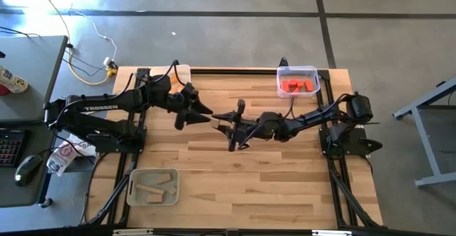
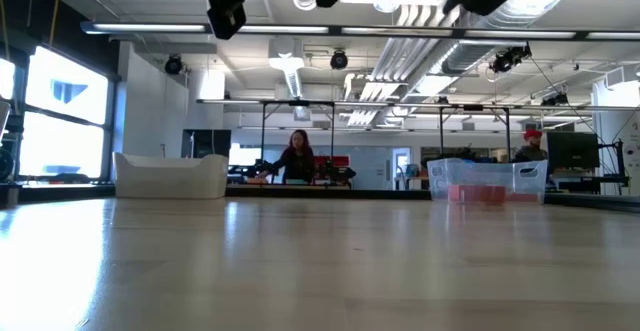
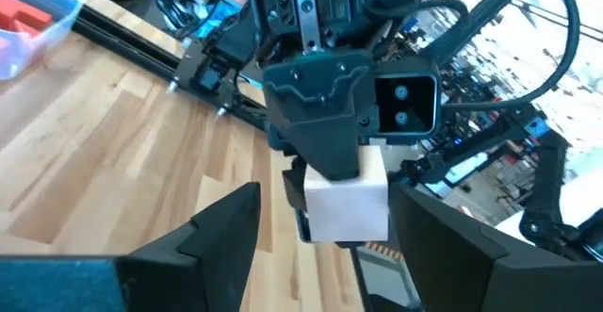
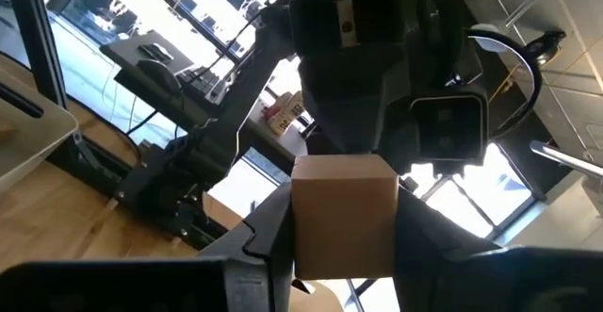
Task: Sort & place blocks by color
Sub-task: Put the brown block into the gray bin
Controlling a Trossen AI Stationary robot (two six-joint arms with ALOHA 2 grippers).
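Both arms meet above the middle of the worktop (image 1: 214,165). Right gripper (image 4: 344,246) has its fingers pinching a tan block (image 4: 344,216), held up in the air. It looks roughly cubic, so no clear long axis. Left gripper (image 3: 320,227) faces it, fingers spread either side.
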